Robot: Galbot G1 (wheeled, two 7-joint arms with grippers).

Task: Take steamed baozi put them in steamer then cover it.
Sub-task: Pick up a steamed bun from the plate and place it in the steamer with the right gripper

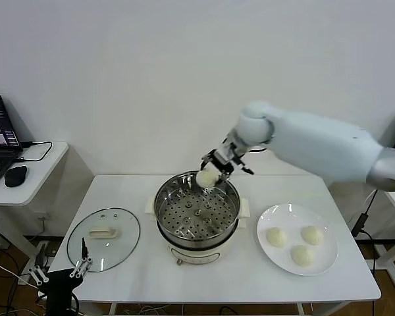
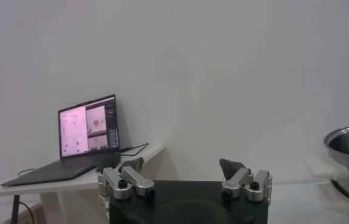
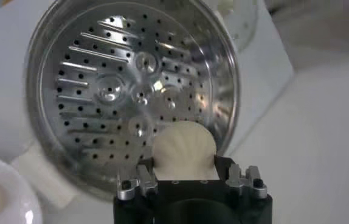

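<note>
Cream-white baozi [image 3: 183, 151] sits clamped in the right gripper's [image 1: 213, 170] jaws above the steamer's [image 1: 196, 214] rim, frame centre; left gripper [image 2: 184, 178], lower left, gapes wide.

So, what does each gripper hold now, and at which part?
The right gripper holds one baozi by its two sides, over the steamer rim. The left gripper is open and holds nothing.

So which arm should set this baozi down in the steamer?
Right. Its end effector already grips a baozi over the steamer tray; the left end effector sits open near the table's front-left corner.
</note>
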